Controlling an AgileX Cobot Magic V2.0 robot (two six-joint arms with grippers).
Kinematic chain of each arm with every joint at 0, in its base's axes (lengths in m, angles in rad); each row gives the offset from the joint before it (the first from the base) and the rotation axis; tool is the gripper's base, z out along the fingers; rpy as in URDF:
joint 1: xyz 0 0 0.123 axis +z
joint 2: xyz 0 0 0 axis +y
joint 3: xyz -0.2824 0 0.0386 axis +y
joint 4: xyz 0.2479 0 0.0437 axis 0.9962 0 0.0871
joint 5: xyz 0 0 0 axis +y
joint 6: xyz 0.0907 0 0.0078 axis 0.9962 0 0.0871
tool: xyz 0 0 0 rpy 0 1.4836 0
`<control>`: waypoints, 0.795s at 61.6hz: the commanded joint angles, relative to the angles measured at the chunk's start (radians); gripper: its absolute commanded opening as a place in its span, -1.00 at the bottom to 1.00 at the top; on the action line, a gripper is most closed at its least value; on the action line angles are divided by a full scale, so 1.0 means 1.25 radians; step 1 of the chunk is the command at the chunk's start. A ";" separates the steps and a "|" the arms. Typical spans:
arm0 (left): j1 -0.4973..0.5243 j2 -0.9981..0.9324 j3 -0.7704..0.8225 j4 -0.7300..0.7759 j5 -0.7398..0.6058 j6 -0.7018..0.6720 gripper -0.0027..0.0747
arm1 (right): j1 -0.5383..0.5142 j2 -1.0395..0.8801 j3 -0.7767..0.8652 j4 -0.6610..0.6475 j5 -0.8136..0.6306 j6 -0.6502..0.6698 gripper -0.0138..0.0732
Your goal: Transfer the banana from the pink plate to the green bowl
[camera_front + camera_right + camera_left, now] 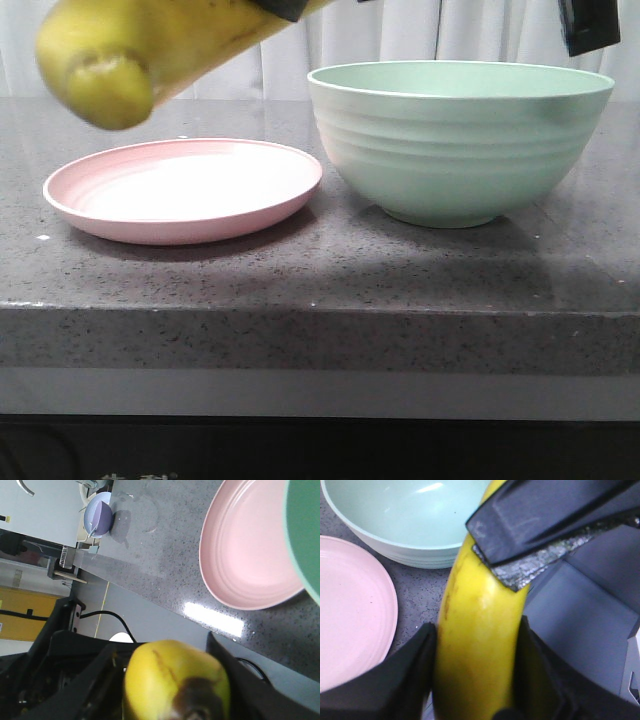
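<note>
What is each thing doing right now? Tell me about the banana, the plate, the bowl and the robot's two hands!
banana: lifted in the air, off the plate, held by both grippers
pink plate: upright on the counter, nothing on it
green bowl: upright beside the plate, nothing in it
left gripper: shut on the banana
right gripper: shut on the banana's end

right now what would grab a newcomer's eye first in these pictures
The banana looms huge at the front view's upper left, lifted clear of the table above the pink plate, which lies empty. The left claw is shut on it, and the right claw closes around its end too. Just right of the plate stands the tall green bowl, also empty.
</note>
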 commanded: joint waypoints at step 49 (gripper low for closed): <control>-0.006 -0.018 -0.023 0.000 -0.053 0.000 0.45 | -0.298 0.242 -0.539 -0.370 0.137 -0.113 -0.29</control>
